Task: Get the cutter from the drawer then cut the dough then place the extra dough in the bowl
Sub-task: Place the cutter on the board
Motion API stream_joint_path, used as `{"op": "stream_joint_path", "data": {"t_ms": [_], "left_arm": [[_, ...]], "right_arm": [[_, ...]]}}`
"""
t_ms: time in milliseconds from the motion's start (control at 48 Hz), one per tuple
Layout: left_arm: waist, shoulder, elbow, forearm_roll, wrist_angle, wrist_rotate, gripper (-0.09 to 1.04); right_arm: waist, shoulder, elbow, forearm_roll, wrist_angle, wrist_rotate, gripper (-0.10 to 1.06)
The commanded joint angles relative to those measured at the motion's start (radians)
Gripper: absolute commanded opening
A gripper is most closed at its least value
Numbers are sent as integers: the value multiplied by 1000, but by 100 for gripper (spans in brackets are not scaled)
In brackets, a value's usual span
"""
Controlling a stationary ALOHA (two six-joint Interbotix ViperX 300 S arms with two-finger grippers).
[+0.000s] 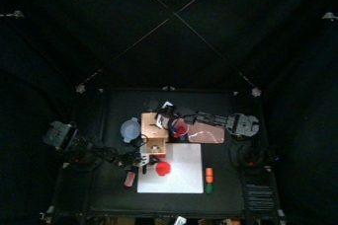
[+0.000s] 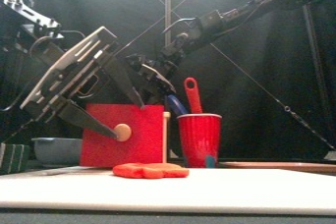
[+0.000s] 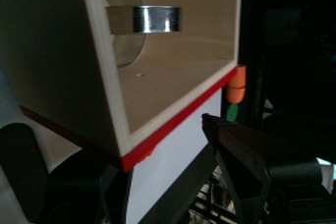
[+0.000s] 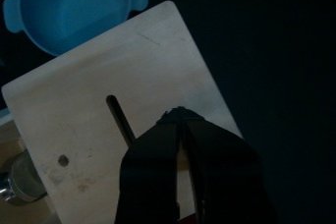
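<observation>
Dough [image 2: 151, 171] lies nearest in our front view, on the board [image 2: 262, 194], the left gripper [image 2: 129, 117] at the drawer [image 2: 105, 147] behind; we cannot tell its grip. Its wrist view shows the cutter [image 3: 141, 18] inside the open drawer. From the right wrist we see the right gripper [image 4: 180, 120], closed and empty, over the box [image 4: 132, 71].

From the front, the blue-grey bowl [image 2: 53, 150] shows only as a low sliver. The rest of it lies behind the red drawer front [image 2: 102, 151] and the left end effector [image 2: 125, 115]. In the left wrist view the cutter [image 3: 141, 18] shows just part of its metal band, and the rest blurs into the pale wood. The knob [image 2: 122, 130] is hidden there. The right wrist view cuts the bowl off at its edge. From above, things on the worktop [image 1: 227, 194] are too small to tell in detail.
</observation>
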Motion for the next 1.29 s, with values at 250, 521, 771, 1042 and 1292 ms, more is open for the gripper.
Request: {"op": "stream_joint_path", "data": {"t_ms": [250,521,771,1042,1292], "left_arm": [[-12,-186,107,112,-15,8,87],[38,-348,222,393,-57,23,87],[176,-417,313,621,-55,26,87],[334,-482,342,827,-48,23,87],[410,-532,373,839,-44,23,87]], "right_arm": [[25,-81,-52,0,6,-12,3],[87,-187,17,0,-8,-17,4],[186,-261,155,5,-118,-14,22],[249,-262,229,18,-193,5,56],[276,-227,255,21,-202,6,72]]}}
